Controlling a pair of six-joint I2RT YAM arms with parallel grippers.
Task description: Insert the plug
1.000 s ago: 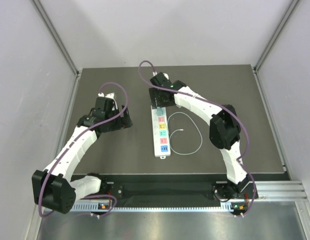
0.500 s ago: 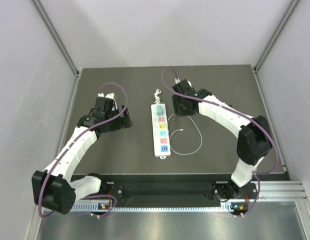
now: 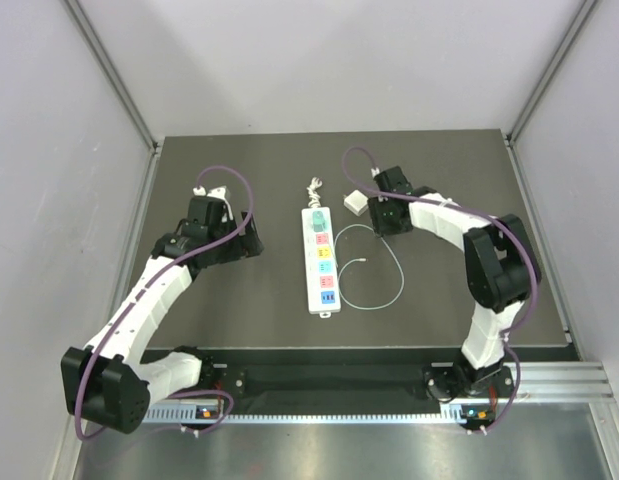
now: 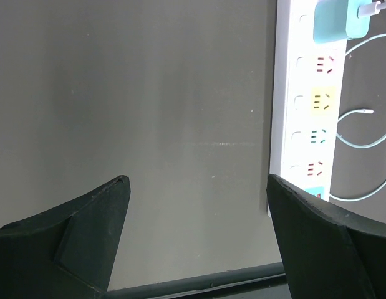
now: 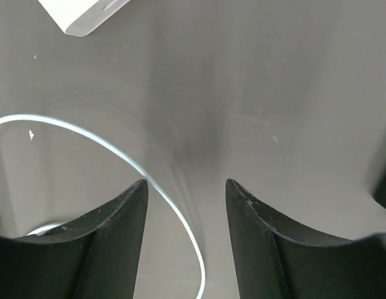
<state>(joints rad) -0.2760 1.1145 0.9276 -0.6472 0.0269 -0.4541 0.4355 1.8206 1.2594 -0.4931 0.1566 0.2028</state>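
The teal-green plug [image 3: 316, 226] sits on the far-end socket of the long white power strip [image 3: 321, 272]. It also shows in the left wrist view [image 4: 338, 18] at the top right, on the strip [image 4: 303, 99]. Its thin white cable [image 3: 386, 262] loops on the mat right of the strip. My right gripper [image 3: 390, 222] is open and empty, right of the strip's far end, with the cable [image 5: 124, 151] lying under its left finger. My left gripper [image 3: 243, 242] is open and empty, left of the strip, over bare mat [image 4: 199, 187].
A small plain white block [image 3: 356, 203] lies just left of my right gripper, and shows in the right wrist view [image 5: 83, 14] at the top left. A bundled white cord [image 3: 314, 187] lies beyond the strip's far end. Grey walls enclose the dark mat.
My right gripper has left the strip's far end and moved right, leaving the teal plug on the top socket. The white block has come into view. The left arm has hardly moved.
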